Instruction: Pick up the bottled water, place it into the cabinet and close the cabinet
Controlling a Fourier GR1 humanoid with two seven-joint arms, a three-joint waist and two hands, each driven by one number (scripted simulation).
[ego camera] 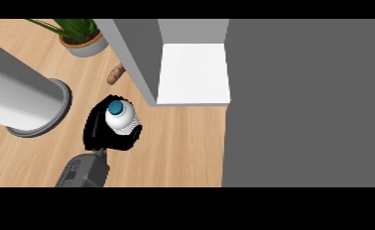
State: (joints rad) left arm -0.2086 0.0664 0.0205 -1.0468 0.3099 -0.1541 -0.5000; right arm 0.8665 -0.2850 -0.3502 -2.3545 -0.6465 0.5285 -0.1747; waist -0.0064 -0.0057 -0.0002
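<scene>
The bottled water point(121, 116), white with a teal cap, is seen from above over the wooden counter. It stands upright, just left of and below the cabinet's front corner. My left hand point(96, 129) is curled round its left and lower side, hiding most of the bottle's body. The cabinet stands open: its white shelf floor point(194, 75) shows between a grey side wall point(136, 55) and the big grey door point(300, 100), which fills the right of the view. The shelf floor has nothing on it. My right hand does not show.
A large grey cylinder on a round base point(29, 100) stands at the left, close to my hand. At the back left sits a potted plant point(82, 39). A small brown item point(116, 74) lies by the cabinet wall. Bare wooden counter point(183, 144) lies below the shelf.
</scene>
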